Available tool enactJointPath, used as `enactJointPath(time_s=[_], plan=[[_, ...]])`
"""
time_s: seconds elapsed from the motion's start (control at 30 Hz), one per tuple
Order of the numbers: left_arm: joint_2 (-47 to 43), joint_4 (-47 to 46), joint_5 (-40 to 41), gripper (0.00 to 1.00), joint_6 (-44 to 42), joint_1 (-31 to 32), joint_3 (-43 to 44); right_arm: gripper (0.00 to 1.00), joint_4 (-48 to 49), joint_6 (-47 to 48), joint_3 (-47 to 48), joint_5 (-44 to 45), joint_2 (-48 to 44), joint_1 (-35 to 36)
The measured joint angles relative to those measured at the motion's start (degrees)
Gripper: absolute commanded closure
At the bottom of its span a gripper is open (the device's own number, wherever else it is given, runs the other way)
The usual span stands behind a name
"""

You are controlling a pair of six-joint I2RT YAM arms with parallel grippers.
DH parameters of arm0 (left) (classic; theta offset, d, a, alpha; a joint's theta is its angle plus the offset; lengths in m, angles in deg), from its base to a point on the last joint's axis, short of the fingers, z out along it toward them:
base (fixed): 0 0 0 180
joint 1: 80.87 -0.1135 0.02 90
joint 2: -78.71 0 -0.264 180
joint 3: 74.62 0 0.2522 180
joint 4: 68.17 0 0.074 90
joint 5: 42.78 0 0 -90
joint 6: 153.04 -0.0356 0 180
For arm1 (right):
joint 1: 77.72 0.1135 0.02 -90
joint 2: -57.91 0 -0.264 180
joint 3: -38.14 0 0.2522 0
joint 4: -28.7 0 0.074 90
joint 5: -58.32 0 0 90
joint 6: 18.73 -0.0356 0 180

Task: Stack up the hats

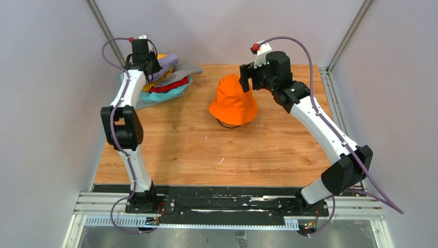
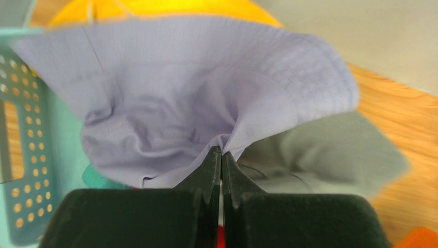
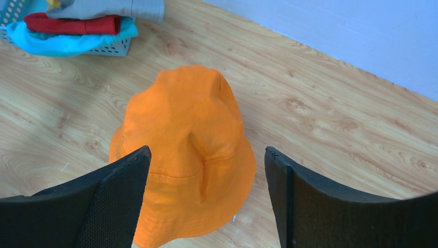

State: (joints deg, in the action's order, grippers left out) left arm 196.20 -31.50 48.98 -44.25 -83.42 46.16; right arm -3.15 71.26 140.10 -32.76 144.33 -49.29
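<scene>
Left claw [image 2: 221,153] clamped on a thin fold of lavender hat [image 2: 196,88] brim; grey hat [image 2: 320,155] just beyond its tips. Risk: fold slips, or grey hat drags along. Right claw [image 3: 206,151] apart, orange hat [image 3: 181,113] directly below.

The wooden desk [image 1: 196,150] carries a light blue perforated basket [image 1: 148,102] at its far-left corner, piled with coloured hats [image 1: 168,86]. Near the middle sits an orange hat [image 1: 233,101], with something dark showing under its brim.
</scene>
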Motion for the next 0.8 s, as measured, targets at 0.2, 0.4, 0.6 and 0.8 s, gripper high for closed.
enactJointPath(time_s=[0.2,0.4,0.6,0.8], plan=[[-11.8,1.6,-2.8,1.0,-2.5,4.6,3.8,0.2,0.2,0.1,2.7,-0.7,2.1,0.0],[-23.1,-3.1,-12.2,1.0,-5.4,8.6,4.6,0.2,0.2,0.3,4.4,-3.1,3.7,-0.2],[-28.5,-9.7,-22.4,1.0,-6.6,8.2,-1.5,0.24,1.2,0.2,6.0,-7.1,3.3,-2.9],[-27.0,-12.9,-32.1,1.0,-3.8,8.3,-2.9,0.26,4.3,0.1,5.5,-13.4,1.4,-5.0]])
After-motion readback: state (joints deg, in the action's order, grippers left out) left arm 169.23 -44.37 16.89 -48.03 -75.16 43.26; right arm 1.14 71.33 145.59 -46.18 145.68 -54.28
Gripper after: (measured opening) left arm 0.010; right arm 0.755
